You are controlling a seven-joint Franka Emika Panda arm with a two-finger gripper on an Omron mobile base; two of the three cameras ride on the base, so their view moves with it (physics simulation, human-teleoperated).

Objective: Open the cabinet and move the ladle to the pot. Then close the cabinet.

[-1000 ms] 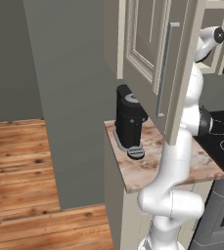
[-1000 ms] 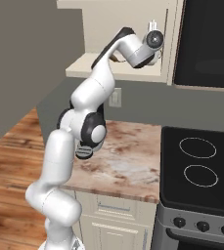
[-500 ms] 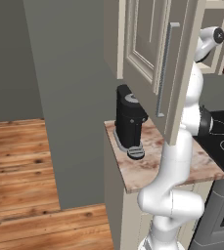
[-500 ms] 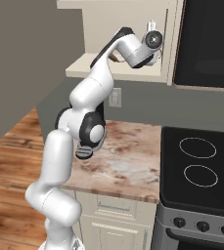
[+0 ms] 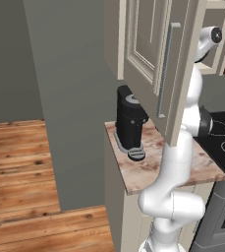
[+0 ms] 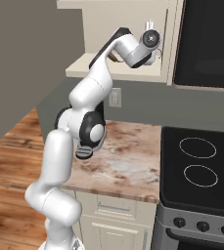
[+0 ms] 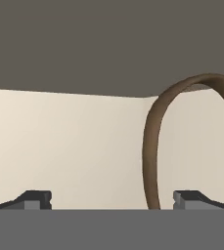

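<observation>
Now reaching into the open cabinet [image 5: 153,54] for the brown ladle [image 7: 152,146]. Gripper [image 7: 111,197] wide open, holding nothing. Best to slide right, then squeeze the handle gently.

Base views flank arm [image 6: 91,93]; hand view close

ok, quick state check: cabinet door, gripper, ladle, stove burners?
cabinet: door swung open.
gripper: open, inside the cabinet, holding nothing.
ladle: in the cabinet, its brown curved handle between the fingertips nearer the right one, not gripped.
stove: burners dark, nothing on them.
coffee machine: upright on the counter.
</observation>
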